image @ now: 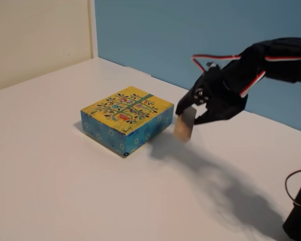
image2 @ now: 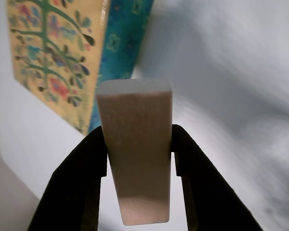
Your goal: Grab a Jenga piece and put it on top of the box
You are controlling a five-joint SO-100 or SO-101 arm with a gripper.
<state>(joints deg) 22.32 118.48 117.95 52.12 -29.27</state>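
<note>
- The hand [image: 192,118] is clamped on the block [image: 184,123], its two black fingers [image2: 77,192] pressing the block's long sides in the wrist view
- In the fixed view the block hangs tilted from the hand, lifted clear of the white counter [image: 55,191], with a soft shadow on the surface below it
- The block sits just to the right of the box [image: 126,119] in the fixed view, close to its right side but not touching it
- The box rests flat on the counter, yellow tree-patterned top facing up and blue patterned sides showing
- In the wrist view the block [image2: 137,163] fills the middle, with the box [image2: 62,53] beyond it at the upper left; the picture there is somewhat blurred
- The black arm [image: 271,63] with red and white wires reaches in from the right of the fixed view, in front of a blue wall [image: 190,30]
</note>
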